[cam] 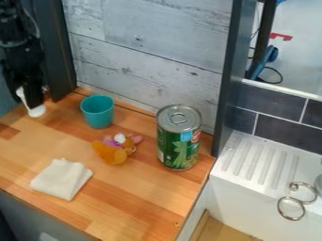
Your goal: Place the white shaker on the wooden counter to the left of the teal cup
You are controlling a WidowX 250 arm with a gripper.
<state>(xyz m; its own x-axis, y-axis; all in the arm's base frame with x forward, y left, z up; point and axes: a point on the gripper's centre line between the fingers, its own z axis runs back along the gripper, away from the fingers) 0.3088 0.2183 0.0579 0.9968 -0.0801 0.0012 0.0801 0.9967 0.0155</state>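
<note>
The end effector is hanging over the back left corner of the counter, near the dark post. The white thing is showing at its lower end, apart from the cup; I cannot tell if it is being pinched. The present step is probably concerning this white thing, and any move is calling for care near the post.

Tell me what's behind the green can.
Behind the green can rises the grey plank wall, with the dark post to the right. The can's body covers the spot directly behind it, so anything small there can't be seen.
</note>
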